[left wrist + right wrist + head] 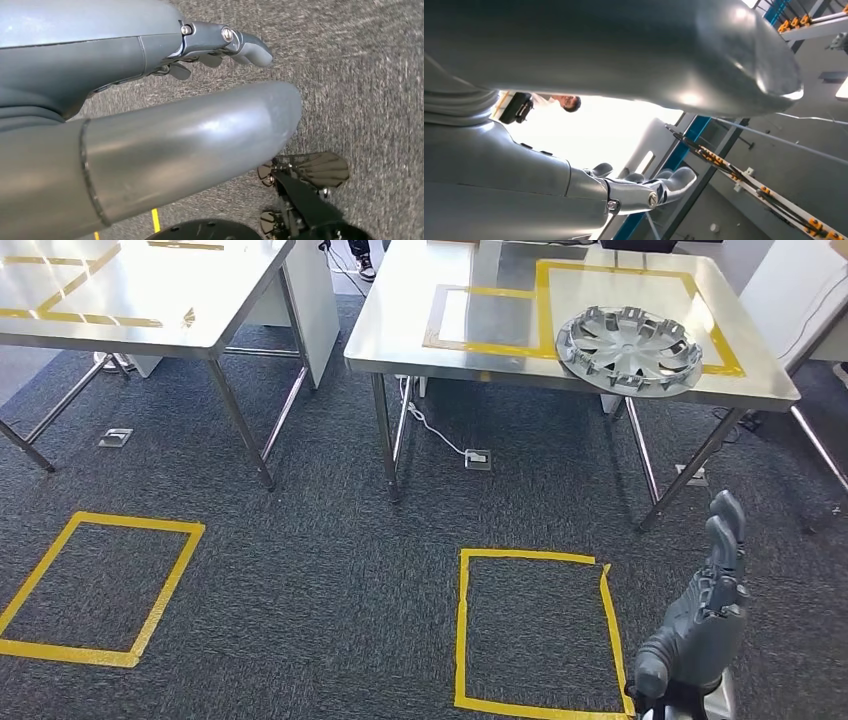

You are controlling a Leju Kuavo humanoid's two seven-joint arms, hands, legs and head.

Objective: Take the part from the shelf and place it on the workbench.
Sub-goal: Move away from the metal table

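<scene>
Two hands are seen, and nothing is held in either. In the head view the right hand is raised at the lower right over the dark carpet, its fingers stretched upward and kept loosely together, beside a square of yellow floor tape. In the right wrist view the same hand is turned up toward a bright ceiling, with the fingers gently curved and apart from the thumb; a person is glimpsed past it. In the left wrist view the left hand is pointed down at the carpet, the thick thumb extended and the darker fingers slightly bent above it, with a clear gap between them.

The part, a silver-grey wheel cover with many spokes and a scalloped rim, is laid flat on the steel workbench at the upper right. It is set near the bench's front right corner, overlapping the yellow tape outline marked on the top.
</scene>
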